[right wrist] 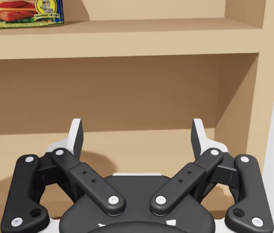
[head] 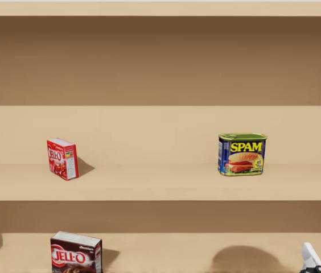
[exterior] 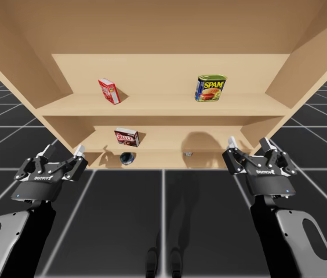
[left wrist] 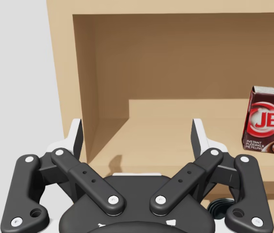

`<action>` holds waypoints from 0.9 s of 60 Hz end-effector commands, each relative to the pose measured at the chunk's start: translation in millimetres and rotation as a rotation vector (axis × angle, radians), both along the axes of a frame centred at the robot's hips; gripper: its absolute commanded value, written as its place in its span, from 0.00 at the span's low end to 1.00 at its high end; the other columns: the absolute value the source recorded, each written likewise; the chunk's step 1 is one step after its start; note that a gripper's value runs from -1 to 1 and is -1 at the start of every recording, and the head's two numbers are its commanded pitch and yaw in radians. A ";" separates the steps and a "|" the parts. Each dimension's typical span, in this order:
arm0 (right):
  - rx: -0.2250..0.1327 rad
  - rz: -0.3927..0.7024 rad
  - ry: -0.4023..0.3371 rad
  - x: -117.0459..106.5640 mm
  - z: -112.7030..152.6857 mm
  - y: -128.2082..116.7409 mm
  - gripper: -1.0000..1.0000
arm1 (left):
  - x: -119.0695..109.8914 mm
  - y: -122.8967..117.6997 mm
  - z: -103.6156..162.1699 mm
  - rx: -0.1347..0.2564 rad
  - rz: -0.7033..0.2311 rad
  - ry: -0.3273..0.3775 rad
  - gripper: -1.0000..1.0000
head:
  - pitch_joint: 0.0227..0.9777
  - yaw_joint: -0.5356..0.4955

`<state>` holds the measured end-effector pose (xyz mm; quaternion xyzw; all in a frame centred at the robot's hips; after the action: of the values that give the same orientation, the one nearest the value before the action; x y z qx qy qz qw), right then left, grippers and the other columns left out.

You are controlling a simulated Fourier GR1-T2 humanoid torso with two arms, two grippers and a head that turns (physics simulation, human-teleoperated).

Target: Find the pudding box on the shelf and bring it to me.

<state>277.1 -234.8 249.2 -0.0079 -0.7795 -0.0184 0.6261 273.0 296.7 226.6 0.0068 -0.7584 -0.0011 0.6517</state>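
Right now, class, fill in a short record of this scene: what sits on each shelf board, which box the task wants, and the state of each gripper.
Upper board: small red box at left, blue and yellow can at right, well apart.
Lower board: dark brown box towards the left.
Likely target: the dark brown box, judging by the pudding pictured on it.
Left gripper: fingers open, empty, in front of the lower board.
Right gripper: fingers open, empty, before the lower board's right end.
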 end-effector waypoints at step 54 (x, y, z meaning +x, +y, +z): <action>-0.017 0.014 0.019 1.8 -4.5 0.4 0.00 | -24.9 -61.9 21.5 -0.057 -0.196 0.088 0.00 | 0.54 0.75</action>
<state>278.7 -234.8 245.7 -0.0084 -0.7749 -0.0069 0.6320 257.9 259.9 238.2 -0.0449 -0.7396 -0.0327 0.6708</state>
